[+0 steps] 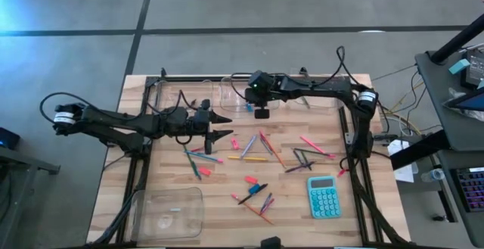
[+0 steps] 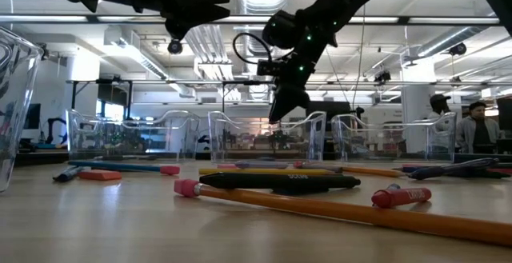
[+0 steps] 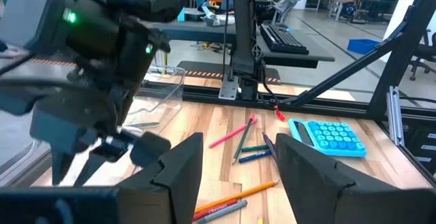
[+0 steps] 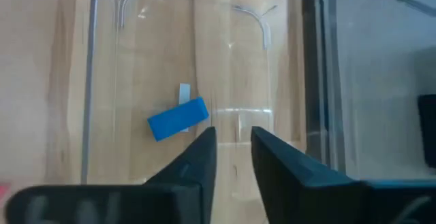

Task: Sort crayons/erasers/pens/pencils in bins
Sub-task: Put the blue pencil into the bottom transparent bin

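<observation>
1. Wooden table [image 1: 151, 181] strewn at mid-width with pencils [image 1: 257, 158], pens [image 1: 252, 194] and crayons [image 1: 314, 144]; teal calculator [image 1: 323, 197] at the right.
2. Clear bins [image 1: 234, 91] lined along the far edge, another bin [image 1: 168, 211] at the near left corner.
3. Right gripper [image 4: 233, 142] poised above a far bin, fingers narrowly parted, empty.
4. Left gripper [image 1: 225, 126] over the table's left, fingers spread wide, empty.
5. Blue eraser [image 4: 178, 119] lying inside that far bin.

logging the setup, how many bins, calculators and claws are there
bins: 4
calculator: 1
claws: 2, the left claw and the right claw
total: 7
</observation>
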Tool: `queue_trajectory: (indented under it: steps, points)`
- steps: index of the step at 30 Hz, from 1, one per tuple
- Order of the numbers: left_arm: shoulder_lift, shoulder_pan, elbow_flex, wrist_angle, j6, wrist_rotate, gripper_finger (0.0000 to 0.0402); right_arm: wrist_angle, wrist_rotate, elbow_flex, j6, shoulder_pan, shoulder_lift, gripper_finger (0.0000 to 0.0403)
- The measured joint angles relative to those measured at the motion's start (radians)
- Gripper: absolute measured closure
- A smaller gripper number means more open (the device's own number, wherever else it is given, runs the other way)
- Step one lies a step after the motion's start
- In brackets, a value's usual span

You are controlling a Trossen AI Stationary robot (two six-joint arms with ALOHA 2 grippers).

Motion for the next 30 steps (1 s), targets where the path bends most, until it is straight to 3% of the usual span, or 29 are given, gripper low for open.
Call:
queue_trajectory:
  steps: [7,15,21,30]
  points:
    - [0.0,0.0,0.0,-0.003,-0.002,-0.001,0.0231,-0.193,-0.043,0.0,0.01,0.017,-0.09,0.0259]
    - [0.0,0.0,0.0,-0.043,-0.003,-0.005,0.0231,-0.24,-0.06,-0.143,0.101,0.159,-0.329,0.0266]
    - [0.033,0.0,-0.001,-0.046,-0.054,-0.005,0.0231,-0.111,-0.051,-0.364,0.193,0.325,-0.578,0.0266]
    - [0.148,0.001,0.035,-0.009,-0.054,-0.006,0.0231,0.313,-0.025,-0.692,0.232,0.489,-0.879,0.027]
